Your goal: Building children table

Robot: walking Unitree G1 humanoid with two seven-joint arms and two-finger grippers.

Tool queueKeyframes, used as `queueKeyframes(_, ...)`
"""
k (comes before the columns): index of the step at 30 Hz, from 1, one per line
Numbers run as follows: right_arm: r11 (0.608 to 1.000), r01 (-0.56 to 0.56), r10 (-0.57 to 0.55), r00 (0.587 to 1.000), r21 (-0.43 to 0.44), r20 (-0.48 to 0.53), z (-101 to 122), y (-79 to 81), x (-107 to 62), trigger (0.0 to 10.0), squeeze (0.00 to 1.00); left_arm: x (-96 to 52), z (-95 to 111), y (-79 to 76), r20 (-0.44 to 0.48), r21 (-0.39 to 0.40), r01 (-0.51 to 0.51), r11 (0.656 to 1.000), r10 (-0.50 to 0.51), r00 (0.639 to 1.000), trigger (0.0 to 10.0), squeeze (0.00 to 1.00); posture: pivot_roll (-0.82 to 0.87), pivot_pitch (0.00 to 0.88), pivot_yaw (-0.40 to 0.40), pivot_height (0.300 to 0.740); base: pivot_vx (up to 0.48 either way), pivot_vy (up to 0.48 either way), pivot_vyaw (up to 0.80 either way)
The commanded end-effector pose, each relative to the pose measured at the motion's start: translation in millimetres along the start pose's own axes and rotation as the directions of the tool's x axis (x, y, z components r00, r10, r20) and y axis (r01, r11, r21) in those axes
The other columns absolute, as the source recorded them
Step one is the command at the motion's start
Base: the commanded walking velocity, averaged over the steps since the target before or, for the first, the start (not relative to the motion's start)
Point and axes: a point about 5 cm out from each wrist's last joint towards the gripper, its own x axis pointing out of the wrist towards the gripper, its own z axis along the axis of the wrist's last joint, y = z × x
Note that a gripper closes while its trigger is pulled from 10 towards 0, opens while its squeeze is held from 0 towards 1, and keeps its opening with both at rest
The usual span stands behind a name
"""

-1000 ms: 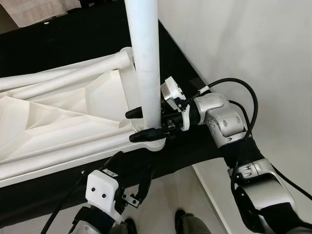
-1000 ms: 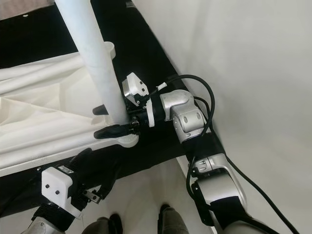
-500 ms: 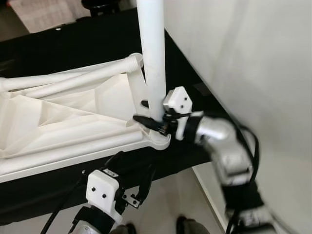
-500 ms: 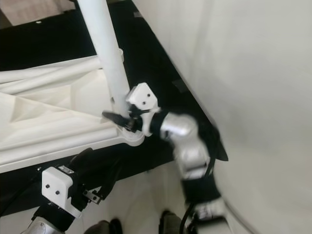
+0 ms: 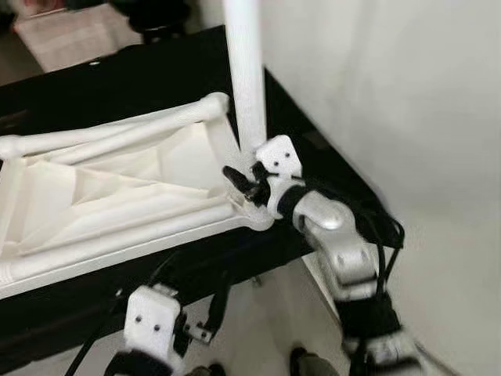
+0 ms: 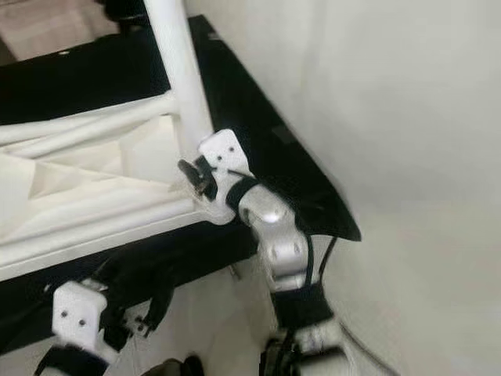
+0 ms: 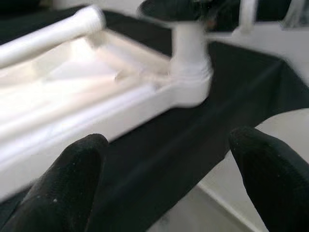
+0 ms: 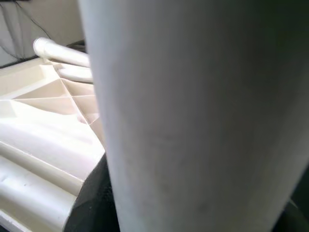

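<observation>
The white plastic tabletop (image 5: 117, 188) lies upside down, ribbed underside up, on a black-covered desk (image 5: 329, 176) that stands against a pale wall. A white leg (image 5: 244, 70) stands upright in the round socket (image 5: 254, 215) at the tabletop's near right corner, and a second white leg (image 5: 117, 133) lies flat along the far edge of the tabletop. The right claw (image 5: 244, 186) is at the base of the upright leg, just above the socket, its black fingers on either side of the tube; the frames are too blurred to tell whether they actually clamp it. In the right wrist view the leg (image 8: 193, 116) stands very close to the camera, with the ribbed underside (image 8: 38, 111) beside it. The left claw (image 5: 200, 309) hangs low in front of the desk's near edge, apart from the tabletop, with its two black fingers (image 7: 63, 188) spread wide and nothing between them; its wrist view looks toward the corner socket (image 7: 190, 79).
</observation>
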Motion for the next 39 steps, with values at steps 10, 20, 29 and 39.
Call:
queueKeyframes(10, 0.870, -0.491, 0.493, 0.866, -0.044, 0.077, 9, -2.6, -8.9, 10.0, 0.00, -5.8, 0, -6.3, -0.001, -0.005, -0.050, 0.999, 0.050, 0.999, 10.0, 0.00, 0.00, 0.237, 0.029, 0.740, 0.000, 0.000, 0.00)
queueKeyframes(20, 0.717, -0.695, 0.697, 0.709, -0.064, 0.111, 17, 6.8, 6.0, 10.0, 0.00, 0.6, 1, -6.5, 0.016, -0.001, -0.006, 1.000, 0.006, 1.000, 10.0, 0.00, 0.03, 0.263, 0.045, 0.740, 0.000, 0.000, 0.00)
queueKeyframes(29, 0.646, -0.761, 0.761, 0.638, -0.057, 0.120, 21, 1.6, 9.5, 0.0, 0.00, 0.5, 2, -10.2, 0.023, -0.020, 0.022, 1.000, -0.022, 1.000, 10.0, 0.00, 0.03, 0.275, 0.038, 0.740, 0.000, 0.000, 0.00)
queueKeyframes(39, 0.960, -0.278, 0.277, 0.960, 0.036, 0.034, -10, -4.6, 11.6, 0.0, 0.00, 0.1, 1, -11.0, 0.024, -0.035, 0.033, 0.999, -0.032, 0.999, 10.0, 0.00, 0.00, 0.290, 0.016, 0.740, 0.000, 0.000, 0.00)
